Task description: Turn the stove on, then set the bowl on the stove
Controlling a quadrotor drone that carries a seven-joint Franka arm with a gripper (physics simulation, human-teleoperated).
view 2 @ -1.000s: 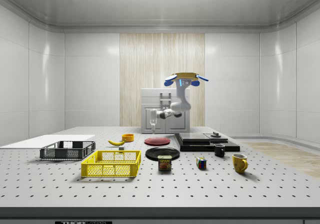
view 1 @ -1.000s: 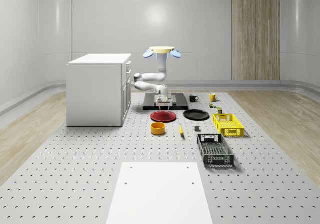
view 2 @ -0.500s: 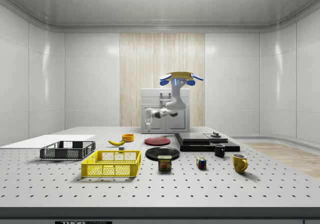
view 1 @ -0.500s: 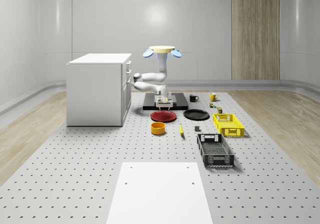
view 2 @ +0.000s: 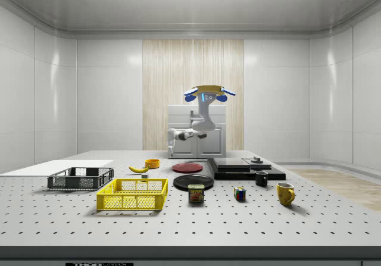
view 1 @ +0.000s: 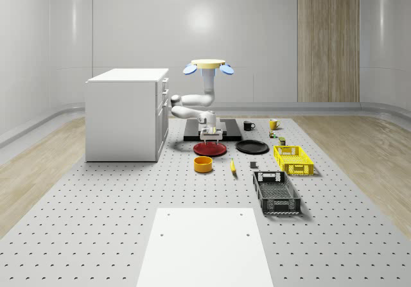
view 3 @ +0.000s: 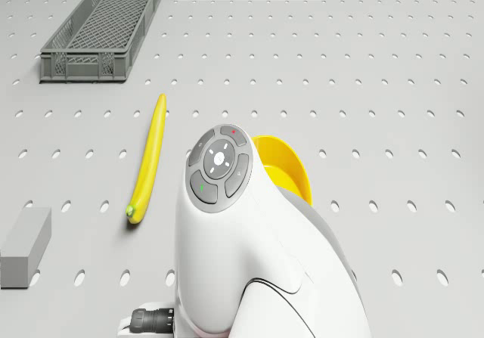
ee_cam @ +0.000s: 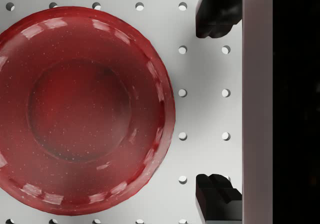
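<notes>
The yellow bowl stands on the table, nearer the whole-scene camera than the red plate. In the drone view the bowl is partly hidden behind my arm. The black stove lies flat behind the red plate, with its knob on top. My drone hovers above the stove's front edge. My gripper hangs low farther forward, just past the red plate on the bowl's side. In the wrist view the gripper is open and holds nothing, between the red plate and the yellow bowl.
A white cabinet stands at the whole-scene view's left. To the right are a black plate, a banana, a yellow basket, a grey crate and two mugs. A white sheet lies in front.
Drone and arm have shifted to the side view's left. The gripper has come from over the red plate to its front side, toward the yellow bowl.
</notes>
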